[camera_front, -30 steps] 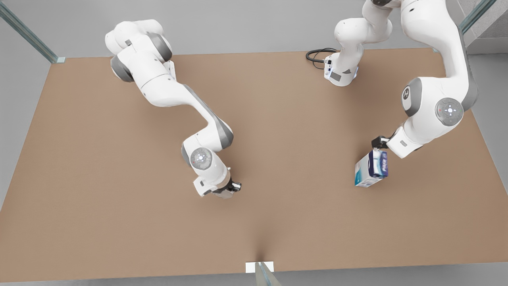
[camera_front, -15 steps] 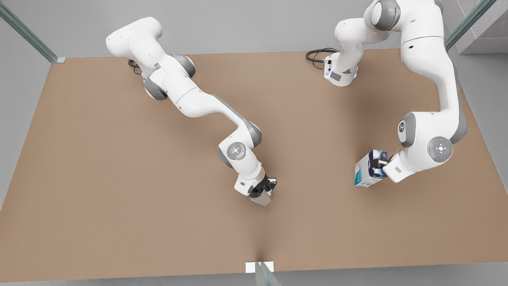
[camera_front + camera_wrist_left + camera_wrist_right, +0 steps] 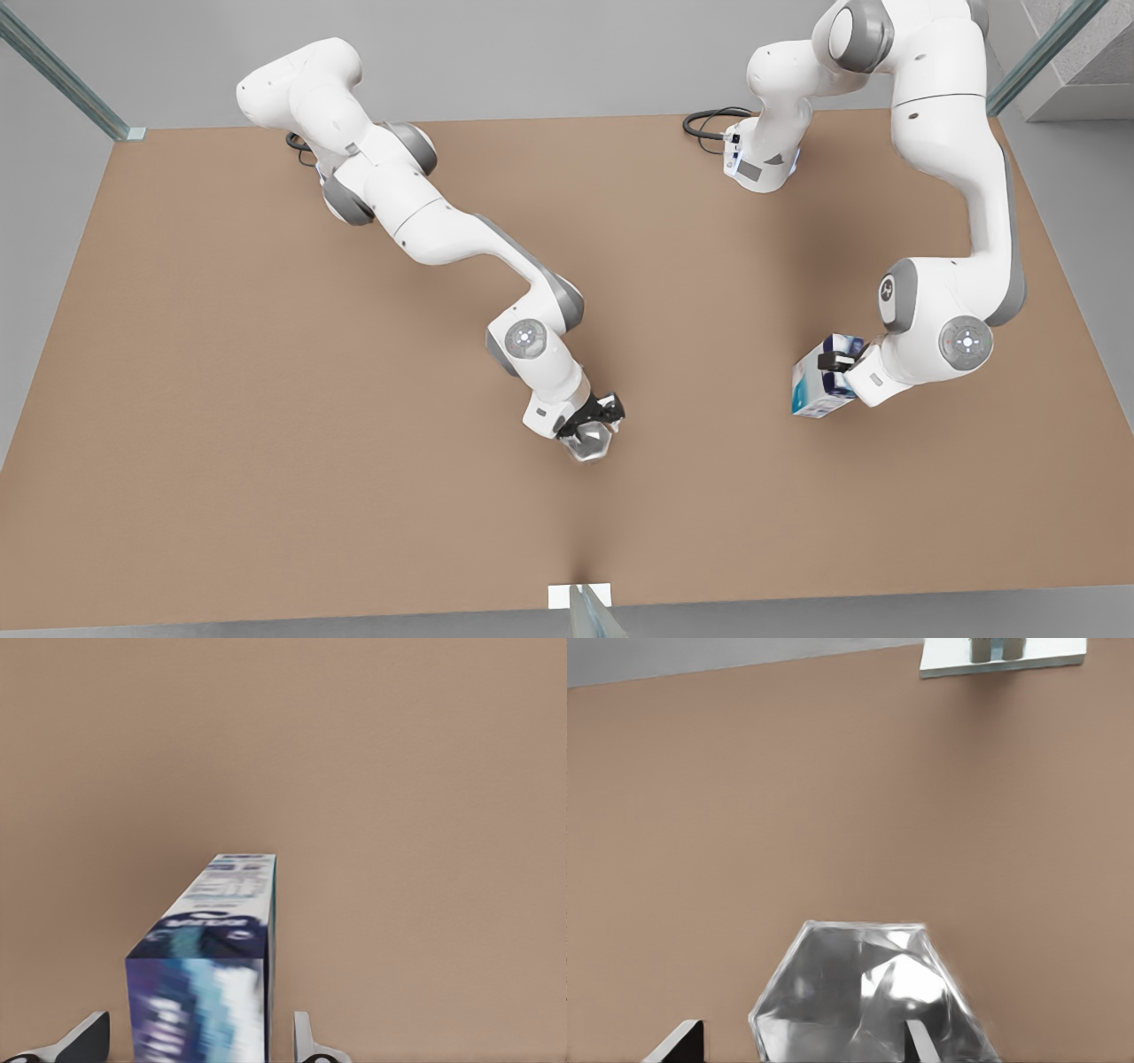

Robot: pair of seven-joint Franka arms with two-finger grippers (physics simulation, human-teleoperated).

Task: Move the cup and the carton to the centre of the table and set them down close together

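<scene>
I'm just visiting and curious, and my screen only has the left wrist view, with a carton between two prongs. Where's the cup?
Observer: The cup is near the table's middle, just below the right claw.
Operator: Is that claw gripping it?
Observer: It looks open; in the right wrist view one finger stands clear of the cup's side.
Operator: Are cup and carton close?
Observer: No. The carton is well off toward the front view's right, with the left claw at its top.
</scene>
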